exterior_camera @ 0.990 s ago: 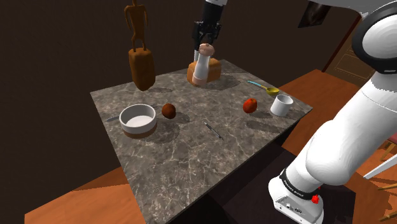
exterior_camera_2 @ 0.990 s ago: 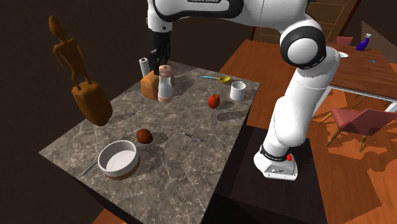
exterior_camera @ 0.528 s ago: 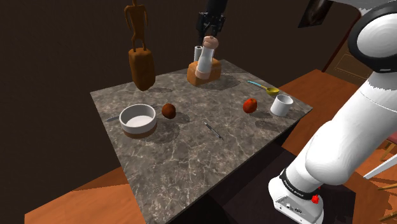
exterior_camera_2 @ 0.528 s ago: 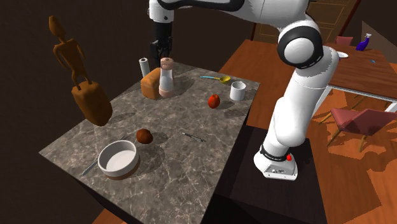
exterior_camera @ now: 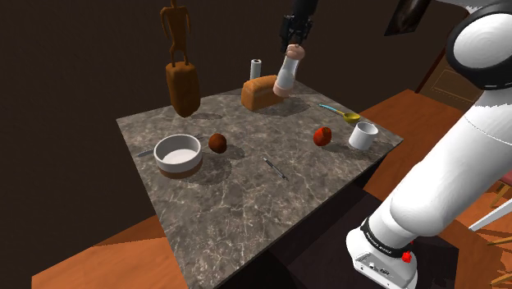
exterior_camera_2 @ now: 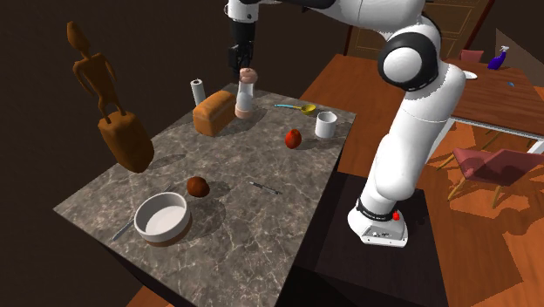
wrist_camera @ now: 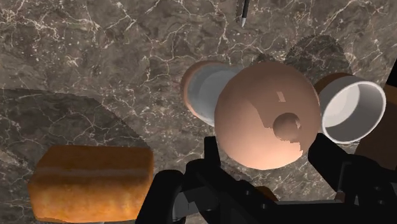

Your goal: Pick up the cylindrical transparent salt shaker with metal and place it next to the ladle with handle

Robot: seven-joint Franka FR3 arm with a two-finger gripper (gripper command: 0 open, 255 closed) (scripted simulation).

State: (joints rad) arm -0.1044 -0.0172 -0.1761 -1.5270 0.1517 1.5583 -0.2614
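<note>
The shaker [wrist_camera: 267,118] looks light and rigid, its pale smooth body probably slippery and breakable, so a hold just under the rounded pinkish cap seems soundest: the cap's shoulder should stop it sliding down. The gripper [wrist_camera: 272,167] has its fingers [wrist_camera: 212,156] clamped on that neck from both sides. The shaker hangs clear of the table [exterior_camera: 230,197], slightly tilted in the shoulder view, beside the end of the loaf [exterior_camera: 261,92]. The ladle [exterior_camera: 343,113] lies well apart from it, near the cup [exterior_camera: 362,135].
</note>
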